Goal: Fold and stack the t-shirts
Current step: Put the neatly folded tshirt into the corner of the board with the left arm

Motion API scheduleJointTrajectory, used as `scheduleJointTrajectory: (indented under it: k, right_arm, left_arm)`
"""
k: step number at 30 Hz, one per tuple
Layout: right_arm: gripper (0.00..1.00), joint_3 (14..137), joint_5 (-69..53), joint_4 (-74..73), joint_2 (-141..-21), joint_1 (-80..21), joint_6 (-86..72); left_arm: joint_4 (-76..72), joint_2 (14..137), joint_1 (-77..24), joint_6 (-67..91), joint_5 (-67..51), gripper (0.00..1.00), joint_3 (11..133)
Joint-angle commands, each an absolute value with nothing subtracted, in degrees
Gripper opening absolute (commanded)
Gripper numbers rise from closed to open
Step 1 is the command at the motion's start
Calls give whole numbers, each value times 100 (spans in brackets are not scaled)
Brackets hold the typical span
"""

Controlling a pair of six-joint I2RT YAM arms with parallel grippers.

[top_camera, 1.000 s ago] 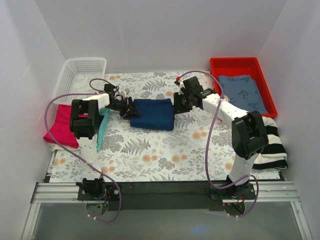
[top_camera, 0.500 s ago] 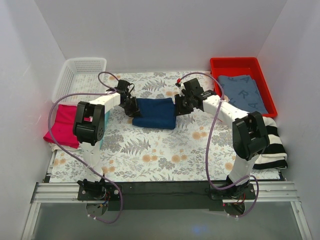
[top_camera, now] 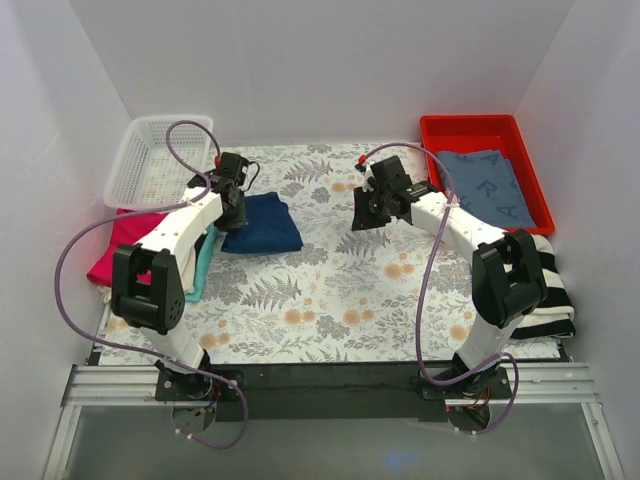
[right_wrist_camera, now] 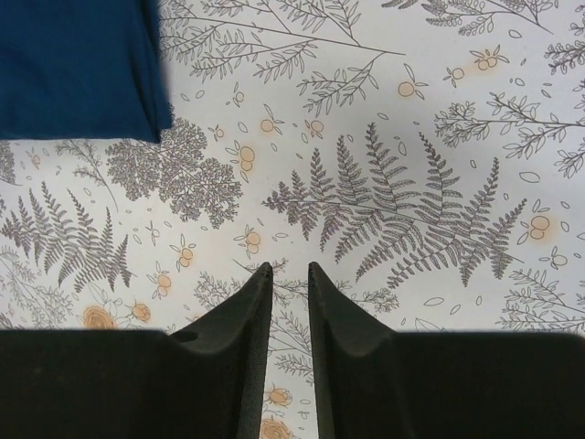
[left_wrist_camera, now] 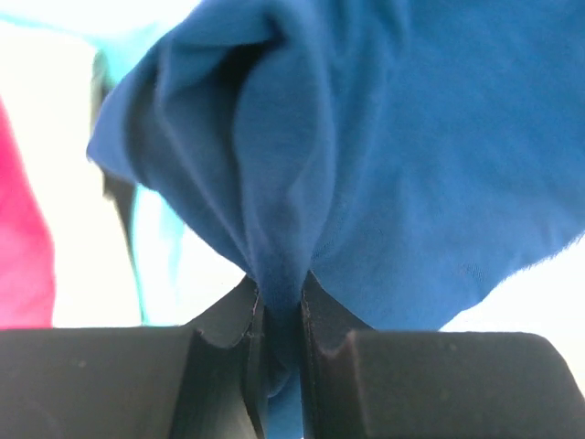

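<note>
A folded navy t-shirt lies on the floral cloth at the left of centre. My left gripper is shut on its left edge; in the left wrist view the navy cloth is bunched and pinched between the jaws of the left gripper. A red-pink shirt and a teal shirt lie stacked just left of it, and both show in the left wrist view: red-pink, teal. My right gripper hovers right of the navy shirt, its jaws slightly apart and empty.
A white mesh basket stands at the back left. A red tray at the back right holds a grey-blue shirt. A black-and-white striped garment lies at the right edge. White walls enclose the table.
My left gripper has pulled the navy shirt to the left, toward the red-pink and teal pile. My right gripper has let go of the shirt's right edge and stayed near the centre.
</note>
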State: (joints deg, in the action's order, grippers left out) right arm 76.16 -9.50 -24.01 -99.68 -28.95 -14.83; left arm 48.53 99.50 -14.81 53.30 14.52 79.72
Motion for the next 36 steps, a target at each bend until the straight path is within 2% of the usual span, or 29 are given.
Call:
scheduleJointTrajectory:
  k: [1,14,22,30,36]
  right_arm:
    - [27,7778,-852,-2566,-9747,-2909,-1485]
    - [25,7690,-993,-2584,-9712,-2918,-1520]
    - [24,7787,-941,-2593,-9782,-2918,-1468]
    - [23,7743,-941,-2593,-9888,-2918,-1441]
    - [23,7656,-923,-2584,-9914,-2909,-1433]
  left_arm:
    - [5544,9230,-1660,5334,2038,0,7709]
    - [6346,8350,-1784,5959,3093,0,7207]
    - [6163,8358,-1513,5899,4586,0,7049]
    - [5319,8367,-212,5722,4403,0,6882]
    - [5019,8937,281,5538,4061,0,7540]
